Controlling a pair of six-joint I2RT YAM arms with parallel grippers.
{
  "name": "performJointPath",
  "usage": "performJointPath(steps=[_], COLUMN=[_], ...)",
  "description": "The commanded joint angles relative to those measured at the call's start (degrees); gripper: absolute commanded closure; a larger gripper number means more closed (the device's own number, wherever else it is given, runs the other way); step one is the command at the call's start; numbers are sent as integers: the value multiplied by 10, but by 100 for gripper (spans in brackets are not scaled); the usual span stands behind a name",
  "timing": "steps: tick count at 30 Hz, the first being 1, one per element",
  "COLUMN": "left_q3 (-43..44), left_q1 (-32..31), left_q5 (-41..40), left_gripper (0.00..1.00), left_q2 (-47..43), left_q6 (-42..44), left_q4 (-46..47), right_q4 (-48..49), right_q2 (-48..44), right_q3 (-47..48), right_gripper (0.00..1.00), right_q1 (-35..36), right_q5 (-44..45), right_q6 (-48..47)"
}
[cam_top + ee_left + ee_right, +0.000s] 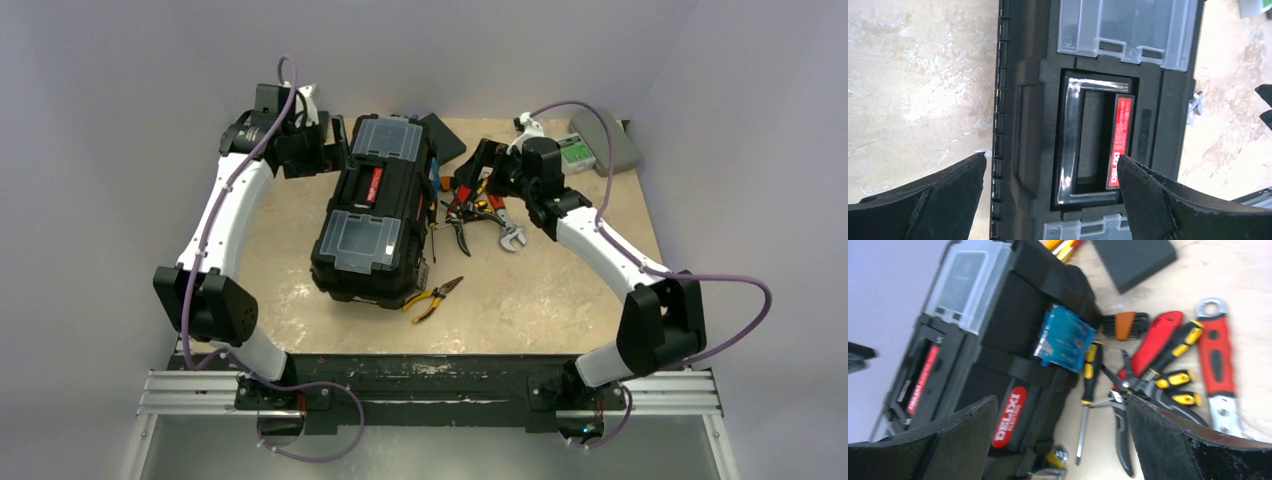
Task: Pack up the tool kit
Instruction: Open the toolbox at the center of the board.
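The black toolbox (375, 210) lies closed mid-table, two clear lids on top. My left gripper (335, 155) hovers at its far-left end. In the left wrist view this gripper (1052, 156) is open above the lid, its fingertips either side of the recessed handle (1073, 145) with the red label (1122, 135), holding nothing. My right gripper (482, 165) is open over the tool pile (475, 205). In its wrist view it (1062, 397) straddles the toolbox's side (1013, 410) and a screwdriver (1088, 385), beside pliers (1168, 355) and a red wrench (1218, 365).
Yellow-handled pliers (433, 298) lie alone in front of the toolbox. A flat black box (445, 135) sits behind it and a grey case and a clear box with a green label (600, 140) are at the back right. Hex keys (1123, 325) and a blue packet (1065, 337) lie against the toolbox.
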Motion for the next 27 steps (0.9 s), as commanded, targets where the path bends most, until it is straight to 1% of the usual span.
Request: performJointPath(steps=[1, 5, 8, 10, 11, 14, 16, 17, 18, 22, 27], left_q3=[34, 21, -3, -22, -23, -23, -28, -24, -22, -28, -36], left_q1=[-3, -4, -3, -3, -1, -1, 0, 0, -1, -1, -1], left_q5=[24, 47, 47, 45, 49, 61, 63, 63, 59, 34, 34], left_gripper=[0, 2, 4, 8, 12, 30, 41, 44, 45, 46, 46], left_q2=[45, 73, 81, 86, 93, 100, 102, 104, 103, 93, 83], left_q6=[19, 28, 35, 40, 41, 41, 40, 40, 42, 48, 51], left_q4=[-48, -44, -26, -11, -14, -16, -14, -18, -23, -25, -23], right_q4=[180, 314, 391, 440, 464, 519, 526, 520, 528, 615, 649], right_q2=[37, 99, 139, 165, 177, 210, 236, 252, 266, 317, 357], right_q3=[-19, -37, -48, -59, -64, -72, -61, -50, -45, -45, -26], right_gripper=[1, 1, 1, 1, 1, 1, 1, 1, 1, 1, 1], right_q1=[-17, -28, -29, -28, -29, -30, -30, -30, -30, -31, -32], right_q5=[-156, -239, -262, -271, -276, -277, -273, -274, -276, -287, -287], right_q6=[90, 182, 229, 258, 274, 305, 322, 334, 349, 428, 458])
